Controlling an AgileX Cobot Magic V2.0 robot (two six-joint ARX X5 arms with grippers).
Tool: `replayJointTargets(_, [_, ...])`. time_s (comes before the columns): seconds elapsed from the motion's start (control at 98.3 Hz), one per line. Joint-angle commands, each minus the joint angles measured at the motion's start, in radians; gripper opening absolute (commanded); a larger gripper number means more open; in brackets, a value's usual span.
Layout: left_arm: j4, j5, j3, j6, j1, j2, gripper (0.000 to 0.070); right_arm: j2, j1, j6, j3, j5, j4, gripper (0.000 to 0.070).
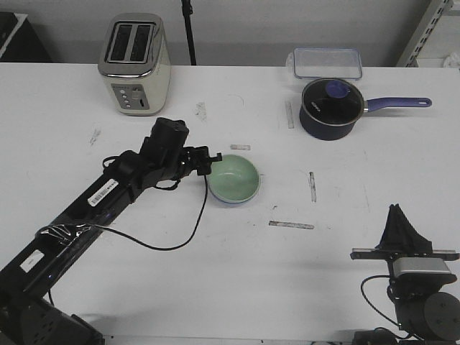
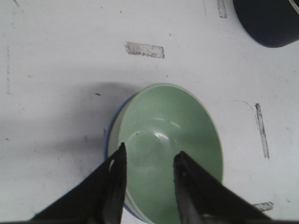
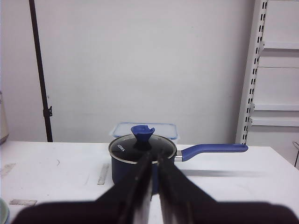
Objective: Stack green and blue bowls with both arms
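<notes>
The pale green bowl (image 1: pixel 233 178) sits mid-table, nested inside the blue bowl, of which only a thin rim edge (image 2: pixel 107 140) shows under it. My left gripper (image 1: pixel 210 164) is open well above the bowl's left rim. In the left wrist view (image 2: pixel 149 156) one finger lies over the rim and the other over the green bowl's inside (image 2: pixel 173 130); nothing is held. My right gripper (image 1: pixel 399 219) is at the front right, far from the bowls. Its fingers are nearly together and empty in the right wrist view (image 3: pixel 153 161).
A cream toaster (image 1: pixel 134 65) stands at the back left. A dark navy saucepan (image 1: pixel 330 108) with a glass lid and blue handle stands at the back right, with a clear plastic container (image 1: pixel 327 63) behind it. Grey tape marks (image 1: pixel 291 225) dot the white table.
</notes>
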Motion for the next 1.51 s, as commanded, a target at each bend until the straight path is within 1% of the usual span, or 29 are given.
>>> replayJointTargets(0.0, [0.014, -0.033, 0.009, 0.085, 0.011, -0.018, 0.0025, -0.001, 0.001, 0.013, 0.003, 0.000, 0.014, 0.0016])
replayJointTargets(0.041, [0.031, -0.043, -0.003, 0.114, 0.021, -0.034, 0.0001, -0.001, 0.001, 0.013, 0.003, 0.000, 0.014, 0.0016])
replayJointTargets(0.102, [0.076, -0.045, -0.037, 0.157, 0.039, -0.063, 0.0001, -0.001, 0.001, 0.013, 0.003, 0.000, 0.014, 0.0016])
replayJointTargets(0.214, [0.198, -0.044, -0.136, 0.229, 0.074, -0.134, 0.0001, -0.001, 0.001, 0.013, 0.003, 0.000, 0.014, 0.0016])
replayJointTargets(0.315, [0.333, -0.044, -0.252, 0.299, 0.109, -0.208, 0.0001, -0.001, 0.001, 0.013, 0.003, 0.000, 0.014, 0.0016])
replayJointTargets(0.458, [0.515, -0.044, -0.433, 0.434, 0.176, -0.328, 0.0001, -0.001, 0.001, 0.013, 0.003, 0.000, 0.014, 0.0016])
replayJointTargets(0.559, [0.610, -0.045, -0.555, 0.507, 0.227, -0.418, 0.0001, -0.001, 0.001, 0.013, 0.003, 0.000, 0.014, 0.0016])
replayJointTargets(0.61, [0.641, -0.044, -0.609, 0.530, 0.248, -0.467, 0.0001, -0.001, 0.001, 0.013, 0.003, 0.000, 0.014, 0.0016])
replayJointTargets(0.742, [0.695, -0.044, -0.733, 0.546, 0.305, -0.593, 0.0001, -0.001, 0.001, 0.013, 0.003, 0.000, 0.014, 0.0016])
replayJointTargets(1.047, [0.711, -0.044, -0.948, 0.551, 0.411, -0.882, 0.0002, -0.001, 0.001, 0.013, 0.003, 0.000, 0.014, 0.0016])
replayJointTargets(1.495, [0.703, -0.044, -1.184, 0.545, 0.426, -1.305, 0.0001, -0.001, 0.001, 0.013, 0.003, 0.000, 0.014, 0.0016])
